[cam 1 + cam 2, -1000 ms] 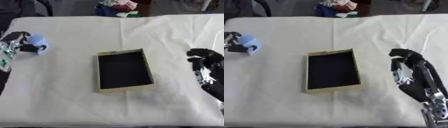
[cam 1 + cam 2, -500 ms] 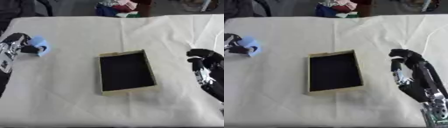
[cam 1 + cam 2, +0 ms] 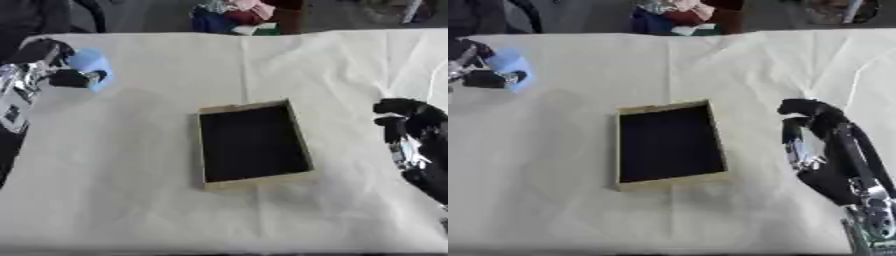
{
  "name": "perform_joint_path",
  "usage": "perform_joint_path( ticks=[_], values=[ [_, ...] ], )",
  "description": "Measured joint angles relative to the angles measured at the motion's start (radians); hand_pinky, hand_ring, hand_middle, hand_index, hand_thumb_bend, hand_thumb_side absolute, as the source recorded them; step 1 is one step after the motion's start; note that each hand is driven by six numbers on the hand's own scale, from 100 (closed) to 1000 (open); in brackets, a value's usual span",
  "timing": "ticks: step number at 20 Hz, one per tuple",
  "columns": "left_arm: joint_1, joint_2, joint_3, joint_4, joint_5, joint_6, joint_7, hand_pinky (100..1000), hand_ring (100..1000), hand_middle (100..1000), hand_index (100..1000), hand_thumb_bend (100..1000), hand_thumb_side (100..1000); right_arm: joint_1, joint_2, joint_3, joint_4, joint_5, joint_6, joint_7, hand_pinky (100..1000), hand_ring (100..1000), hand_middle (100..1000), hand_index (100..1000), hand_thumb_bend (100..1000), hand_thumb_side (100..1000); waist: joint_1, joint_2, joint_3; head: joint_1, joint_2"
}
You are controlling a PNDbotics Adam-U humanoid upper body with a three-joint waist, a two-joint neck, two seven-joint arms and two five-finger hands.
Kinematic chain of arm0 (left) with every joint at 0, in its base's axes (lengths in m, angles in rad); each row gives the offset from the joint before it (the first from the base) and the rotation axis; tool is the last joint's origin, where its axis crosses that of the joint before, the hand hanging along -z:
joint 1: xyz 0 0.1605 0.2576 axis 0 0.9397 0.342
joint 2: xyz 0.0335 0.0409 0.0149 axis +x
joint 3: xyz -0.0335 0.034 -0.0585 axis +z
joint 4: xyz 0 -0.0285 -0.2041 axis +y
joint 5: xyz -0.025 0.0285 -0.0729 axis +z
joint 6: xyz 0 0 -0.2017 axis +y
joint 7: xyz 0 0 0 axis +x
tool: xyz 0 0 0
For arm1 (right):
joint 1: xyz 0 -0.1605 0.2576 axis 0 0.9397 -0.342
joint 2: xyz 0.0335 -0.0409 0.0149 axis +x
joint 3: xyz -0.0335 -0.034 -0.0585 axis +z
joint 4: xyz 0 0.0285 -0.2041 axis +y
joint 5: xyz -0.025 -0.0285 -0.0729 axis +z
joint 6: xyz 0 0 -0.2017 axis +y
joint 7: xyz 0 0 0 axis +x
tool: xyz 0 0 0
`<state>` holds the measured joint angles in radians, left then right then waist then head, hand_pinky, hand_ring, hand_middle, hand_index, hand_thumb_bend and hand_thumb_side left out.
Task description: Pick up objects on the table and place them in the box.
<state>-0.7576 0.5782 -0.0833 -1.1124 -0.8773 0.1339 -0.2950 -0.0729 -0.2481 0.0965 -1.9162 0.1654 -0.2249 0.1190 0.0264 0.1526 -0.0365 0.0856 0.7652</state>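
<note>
The pale blue object (image 3: 90,65) is far left above the table (image 3: 157,200), pinched in my left hand (image 3: 48,62) so I can carry it to the box (image 3: 252,145), well apart at centre. My right hand (image 3: 820,145) idles, fingers curled on nothing.

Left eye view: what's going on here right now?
The left hand has its fingers curled round a light blue object at the table's far left. The box sits mid-table, dark inside, with nothing visible in it. The right hand is idle at the right, fingers curled and holding nothing.
</note>
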Motion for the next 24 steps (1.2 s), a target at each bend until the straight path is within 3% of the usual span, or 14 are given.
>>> perform_joint_path(
  ticks=[10, 15, 22, 24],
  values=[
    [-0.026, -0.051, -0.201, -0.247, 0.087, -0.147, -0.119, 799, 708, 628, 727, 473, 572, 0.0, 0.0, 0.009, 0.0, 0.0, -0.001, 0.009, 729, 812, 668, 791, 100, 521, -0.001, -0.004, -0.007, 0.001, 0.0],
    [-0.037, -0.077, -0.287, -0.344, 0.115, -0.178, -0.193, 801, 714, 643, 736, 463, 569, -0.003, 0.0, 0.01, 0.0, -0.001, -0.002, 0.013, 729, 813, 668, 790, 100, 521, 0.003, -0.004, -0.007, 0.001, 0.0],
    [-0.056, -0.139, -0.381, -0.332, 0.121, -0.207, -0.291, 799, 718, 653, 743, 458, 564, -0.006, 0.0, 0.016, 0.0, -0.001, -0.001, 0.02, 732, 812, 670, 788, 100, 521, 0.004, -0.001, -0.012, 0.001, 0.0],
    [-0.056, -0.156, -0.396, -0.303, 0.121, -0.215, -0.307, 801, 725, 670, 771, 497, 569, -0.006, 0.0, 0.017, 0.0, -0.001, 0.002, 0.026, 731, 812, 670, 791, 100, 522, 0.003, 0.003, -0.012, 0.001, 0.0]
  ],
)
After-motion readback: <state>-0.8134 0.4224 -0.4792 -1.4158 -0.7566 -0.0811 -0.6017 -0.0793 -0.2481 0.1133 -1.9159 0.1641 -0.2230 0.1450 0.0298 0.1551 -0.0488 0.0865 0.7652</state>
